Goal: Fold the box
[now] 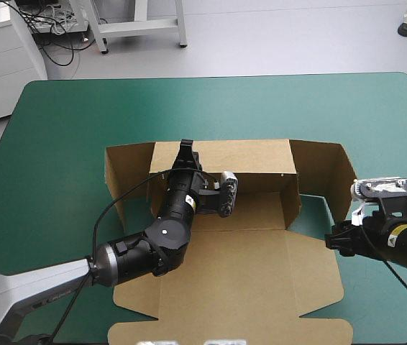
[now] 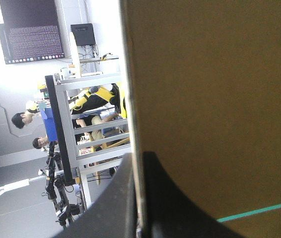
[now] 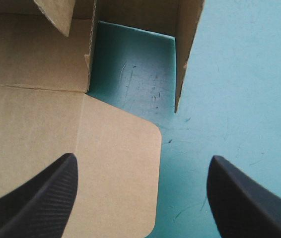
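The brown box (image 1: 261,251) lies mid-table with its back wall and side walls raised and its lid flat toward the near edge. My left gripper (image 1: 185,149) reaches over the floor to the back wall's left end. In the left wrist view the fingers (image 2: 155,198) are all but shut, with the wall's board (image 2: 215,99) edge-on between them. My right gripper (image 1: 331,241) hovers at the lid's right edge. Its fingers stand wide apart (image 3: 143,157) over the lid's rounded corner (image 3: 120,148) and hold nothing.
The teal-green cover (image 1: 60,144) shows bare on the left, right and far side of the box. A patch of cover (image 3: 135,74) lies between the right inner wall and the upright outer wing (image 1: 333,169).
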Robot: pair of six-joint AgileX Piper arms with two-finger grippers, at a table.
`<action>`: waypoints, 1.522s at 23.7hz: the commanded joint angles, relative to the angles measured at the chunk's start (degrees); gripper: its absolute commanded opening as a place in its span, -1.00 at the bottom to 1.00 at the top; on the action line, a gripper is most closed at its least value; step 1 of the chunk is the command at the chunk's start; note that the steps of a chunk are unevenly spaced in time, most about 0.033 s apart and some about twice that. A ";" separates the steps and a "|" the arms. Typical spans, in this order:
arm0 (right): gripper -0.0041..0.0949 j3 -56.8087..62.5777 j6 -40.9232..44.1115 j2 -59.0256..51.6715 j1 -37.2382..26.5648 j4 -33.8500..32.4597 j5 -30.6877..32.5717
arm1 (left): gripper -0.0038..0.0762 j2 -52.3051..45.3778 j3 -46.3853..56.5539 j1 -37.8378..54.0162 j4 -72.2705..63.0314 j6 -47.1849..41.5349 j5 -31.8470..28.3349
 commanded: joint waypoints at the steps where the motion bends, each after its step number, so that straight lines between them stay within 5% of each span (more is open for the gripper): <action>1: 0.51 -6.79 -0.09 1.17 -0.22 -1.18 -2.22 | -0.98 -2.06 -0.75 -0.24 0.14 0.16 3.00; 10: 0.51 -29.66 -0.79 19.40 -0.47 -8.48 1.80 | -0.98 -2.06 -0.75 -0.24 0.14 0.16 3.27; 22: 0.51 -56.13 -11.92 45.58 -13.45 9.52 9.48 | -0.98 -2.06 -0.75 -0.24 0.09 0.83 3.60; 24: 0.51 -56.92 -13.69 49.06 -16.25 14.23 9.48 | -0.98 -2.06 -0.75 -0.24 0.09 0.83 3.49; 36: 0.51 -44.38 -18.62 49.36 -17.42 16.14 9.48 | -0.98 -2.06 -0.75 -0.24 0.09 0.62 3.41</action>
